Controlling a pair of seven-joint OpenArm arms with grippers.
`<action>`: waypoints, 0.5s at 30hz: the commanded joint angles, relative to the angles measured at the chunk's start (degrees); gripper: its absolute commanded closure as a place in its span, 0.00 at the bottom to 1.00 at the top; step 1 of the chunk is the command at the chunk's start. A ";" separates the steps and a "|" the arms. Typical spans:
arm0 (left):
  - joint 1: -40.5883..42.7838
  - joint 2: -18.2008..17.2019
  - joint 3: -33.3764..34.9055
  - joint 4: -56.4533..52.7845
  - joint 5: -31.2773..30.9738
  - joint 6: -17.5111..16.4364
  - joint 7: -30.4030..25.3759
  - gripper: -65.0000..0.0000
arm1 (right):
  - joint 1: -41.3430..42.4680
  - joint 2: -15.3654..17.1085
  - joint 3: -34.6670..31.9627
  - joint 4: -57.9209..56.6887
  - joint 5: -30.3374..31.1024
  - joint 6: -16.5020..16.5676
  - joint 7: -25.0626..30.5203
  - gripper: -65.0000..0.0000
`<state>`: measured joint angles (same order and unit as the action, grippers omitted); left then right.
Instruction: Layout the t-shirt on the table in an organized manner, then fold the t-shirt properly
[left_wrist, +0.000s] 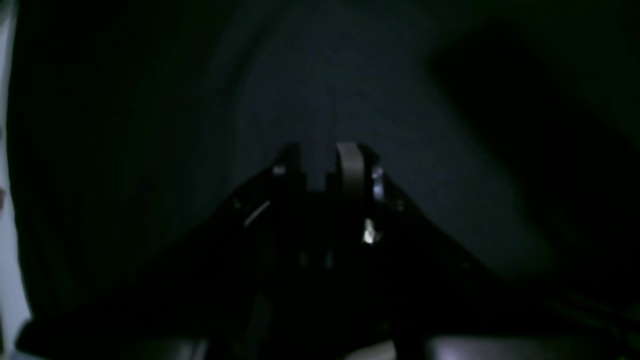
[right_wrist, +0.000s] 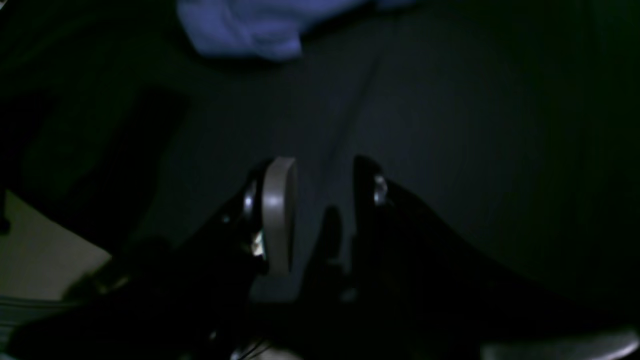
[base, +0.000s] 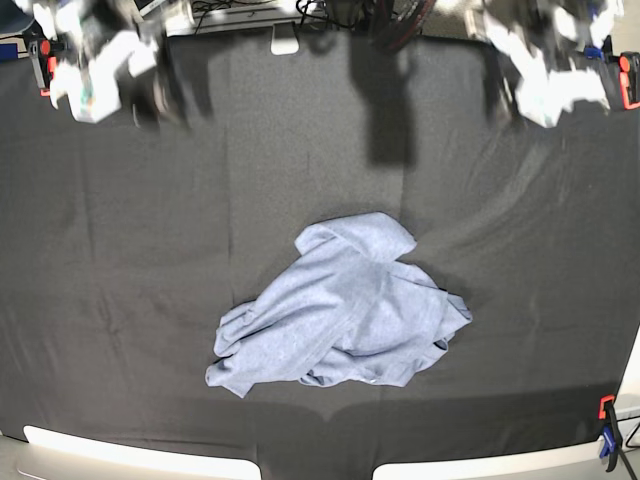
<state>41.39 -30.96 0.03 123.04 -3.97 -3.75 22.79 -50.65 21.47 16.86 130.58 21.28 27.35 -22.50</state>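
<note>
The t-shirt (base: 345, 310), light blue-grey, lies crumpled in a heap at the middle of the table (base: 120, 250), which is draped in black cloth. A part of the t-shirt shows at the top of the right wrist view (right_wrist: 250, 25). My right gripper (right_wrist: 320, 195) hangs open and empty above bare black cloth, well short of the shirt. My left gripper (left_wrist: 317, 160) is empty, its jaws a little apart, over black cloth with no shirt in its view. In the base view both arms are blurred at the far corners: the right arm (base: 95, 70), the left arm (base: 545, 85).
Orange clamps hold the cloth at the far left (base: 42, 60), far right (base: 628, 80) and near right (base: 607, 425). Cables and gear (base: 250, 12) lie beyond the far edge. A white strip (base: 140, 462) runs along the near edge. Pale floor (right_wrist: 45, 260) shows past the table's edge.
</note>
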 joint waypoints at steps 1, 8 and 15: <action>-1.62 -0.48 -0.04 1.03 -0.35 -1.51 -0.85 0.83 | 1.90 0.02 -1.27 0.96 -1.18 0.90 0.13 0.66; -8.76 -0.17 0.02 1.01 -0.35 -3.15 -0.02 0.83 | 15.65 -0.04 -18.86 0.79 -20.70 0.87 -4.17 0.51; -8.85 -0.17 0.02 1.01 -0.33 -3.13 -0.07 0.83 | 27.74 -1.25 -32.09 -7.50 -37.38 -2.58 -4.00 0.51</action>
<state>32.67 -30.52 0.34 123.04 -4.21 -7.35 24.03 -23.31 20.16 -15.49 122.02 -16.53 25.58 -27.64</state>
